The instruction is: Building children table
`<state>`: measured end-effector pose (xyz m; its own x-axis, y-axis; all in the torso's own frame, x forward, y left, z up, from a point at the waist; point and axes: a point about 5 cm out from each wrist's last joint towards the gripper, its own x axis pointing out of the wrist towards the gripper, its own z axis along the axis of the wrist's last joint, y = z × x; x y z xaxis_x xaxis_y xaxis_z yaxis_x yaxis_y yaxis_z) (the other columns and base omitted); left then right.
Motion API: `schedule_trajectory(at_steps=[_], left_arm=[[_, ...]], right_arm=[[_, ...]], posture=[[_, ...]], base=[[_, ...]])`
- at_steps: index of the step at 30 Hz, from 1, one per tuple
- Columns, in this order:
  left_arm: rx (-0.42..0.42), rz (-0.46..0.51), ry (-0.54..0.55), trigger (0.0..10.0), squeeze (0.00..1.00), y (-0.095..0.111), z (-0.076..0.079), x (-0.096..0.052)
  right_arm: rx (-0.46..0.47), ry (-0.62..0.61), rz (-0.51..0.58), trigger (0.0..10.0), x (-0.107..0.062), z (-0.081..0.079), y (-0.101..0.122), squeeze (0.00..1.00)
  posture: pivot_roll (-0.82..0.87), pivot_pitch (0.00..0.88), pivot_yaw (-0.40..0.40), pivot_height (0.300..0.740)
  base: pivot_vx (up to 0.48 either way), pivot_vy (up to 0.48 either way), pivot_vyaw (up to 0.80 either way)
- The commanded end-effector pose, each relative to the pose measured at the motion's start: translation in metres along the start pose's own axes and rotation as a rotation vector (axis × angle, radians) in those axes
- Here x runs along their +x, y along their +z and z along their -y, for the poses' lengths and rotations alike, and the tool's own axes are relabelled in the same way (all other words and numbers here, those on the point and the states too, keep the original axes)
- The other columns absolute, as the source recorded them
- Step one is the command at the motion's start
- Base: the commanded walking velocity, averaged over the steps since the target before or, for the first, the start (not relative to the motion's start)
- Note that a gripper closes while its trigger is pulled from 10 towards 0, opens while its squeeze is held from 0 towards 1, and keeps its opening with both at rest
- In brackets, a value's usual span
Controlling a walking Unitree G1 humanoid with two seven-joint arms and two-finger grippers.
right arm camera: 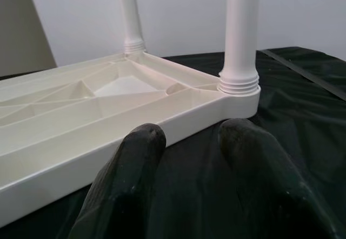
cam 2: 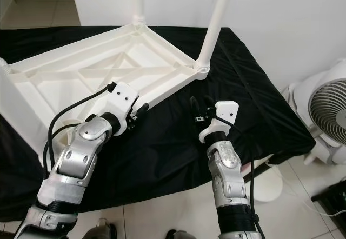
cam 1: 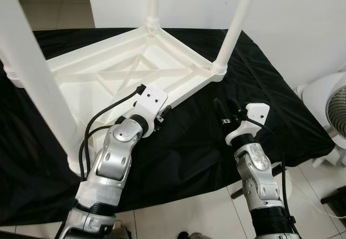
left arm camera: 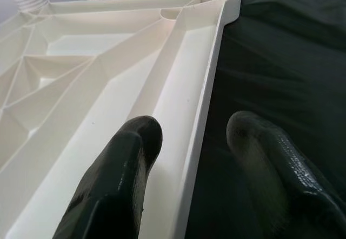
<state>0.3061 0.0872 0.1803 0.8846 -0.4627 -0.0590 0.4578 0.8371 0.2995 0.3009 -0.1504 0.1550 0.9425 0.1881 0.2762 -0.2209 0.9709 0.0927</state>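
Note:
The white plastic children's table [cam 1: 108, 71] lies upside down on a black cloth [cam 1: 194, 141]. Three white legs stand up from its corners: one near left [cam 1: 32, 71], one at the back [cam 1: 153, 1] and one at the right corner [cam 1: 238, 22]. My left gripper [left arm camera: 194, 131] is open at the table's near rim [left arm camera: 203, 114], with one finger [left arm camera: 130, 158] over the ribbed underside and the other over the cloth. My right gripper [right arm camera: 189, 133] is open above the cloth, a little short of the right corner leg [right arm camera: 240, 33] and touching nothing.
The black cloth covers a low surface whose edge drops to the tiled floor [cam 1: 211, 217] near my body. A white fan [cam 1: 338, 109] stands on the floor to the right. A white wall [cam 1: 297, 12] rises behind the table.

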Motion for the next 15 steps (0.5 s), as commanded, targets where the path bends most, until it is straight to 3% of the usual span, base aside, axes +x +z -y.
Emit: schedule_trajectory(at_steps=[1,4,8,11,12,15], left_arm=[[-0.001,0.053,0.024,10.0,0.0,0.005,-0.001,-0.006],[0.011,0.118,0.013,10.0,0.0,0.008,0.002,-0.017],[-0.039,0.163,-0.02,10.0,0.0,0.005,0.009,-0.035],[-0.094,0.198,-0.036,10.0,0.0,0.004,0.007,-0.053],[-0.094,0.198,-0.036,10.0,0.0,0.004,0.007,-0.053],[-0.092,0.209,-0.076,10.0,0.0,0.004,0.004,-0.072]], right_arm=[[0.0,0.0,-0.012,10.0,-0.002,0.0,-0.003,0.0],[-0.001,0.002,-0.014,10.0,-0.001,0.0,-0.004,0.0],[0.0,0.01,-0.019,10.0,0.0,-0.001,-0.005,0.0],[0.003,0.019,-0.025,10.0,0.002,-0.002,-0.007,0.0],[0.003,0.019,-0.025,10.0,0.002,-0.002,-0.007,0.0],[0.004,0.029,-0.033,10.0,0.003,-0.003,-0.009,0.0]], posture=[[0.1,0.086,-0.064,0.74],[0.11,0.086,-0.07,0.74],[0.12,0.093,-0.082,0.74],[0.15,0.102,-0.091,0.74],[0.15,0.102,-0.091,0.74],[0.16,0.107,-0.094,0.74]], base=[[0.0,0.0,0.0],[0.0,0.0,0.0],[0.0,0.0,0.0],[0.0,0.0,0.0],[0.0,0.0,0.0],[0.0,0.0,0.0]])
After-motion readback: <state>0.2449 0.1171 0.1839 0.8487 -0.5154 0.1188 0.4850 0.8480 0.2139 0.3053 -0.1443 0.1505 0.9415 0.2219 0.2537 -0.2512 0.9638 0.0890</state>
